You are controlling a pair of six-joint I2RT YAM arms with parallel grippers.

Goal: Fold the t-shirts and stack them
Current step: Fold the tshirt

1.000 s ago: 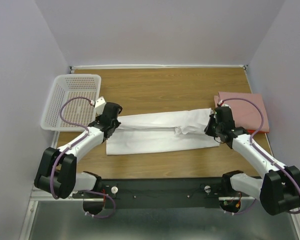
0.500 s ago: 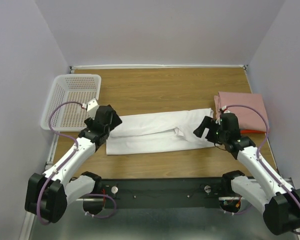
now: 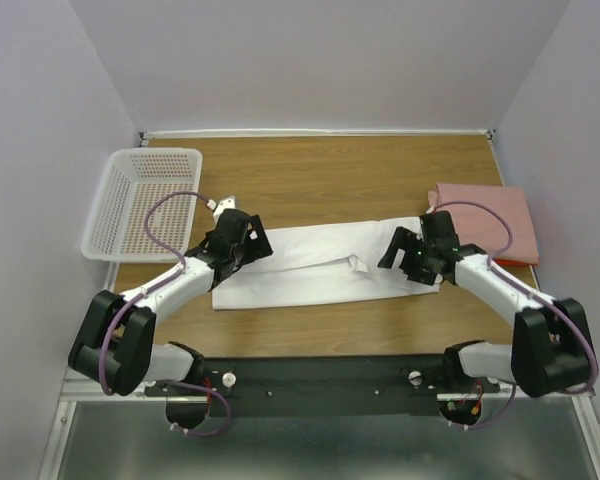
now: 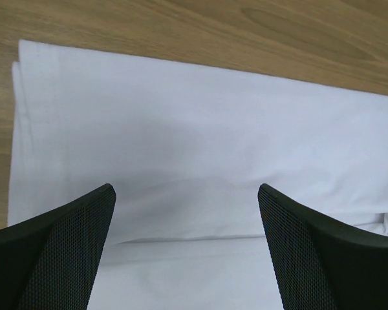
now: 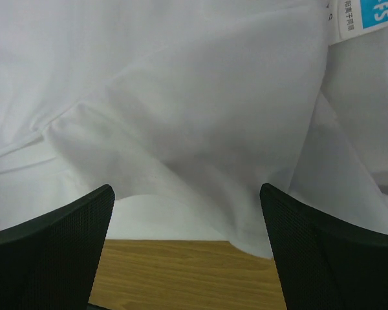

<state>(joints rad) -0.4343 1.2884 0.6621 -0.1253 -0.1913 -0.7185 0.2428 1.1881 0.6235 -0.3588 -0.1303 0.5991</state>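
The white t-shirt [image 3: 315,265] lies across the middle of the table as a long folded strip, bunched near its right end. My left gripper [image 3: 255,242] hovers over its left end, jaws open and nothing between them; in the left wrist view the left gripper [image 4: 186,190] frames flat white t-shirt [image 4: 200,129]. My right gripper [image 3: 392,252] is open above the shirt's rumpled right end. The right wrist view shows the right gripper [image 5: 186,190] over the white t-shirt [image 5: 181,97], its tag [image 5: 359,16] at top right. A folded pink t-shirt [image 3: 485,220] rests at the right.
A white perforated basket [image 3: 145,200] stands at the back left of the wooden table [image 3: 320,175]. Grey walls close in the back and both sides. Bare wood [image 5: 181,271] shows just under the white shirt's near edge in the right wrist view.
Both grippers have opened and let go of the white shirt. Its lifted fold now lies on the table. Both arms have shifted inward over the shirt's ends.
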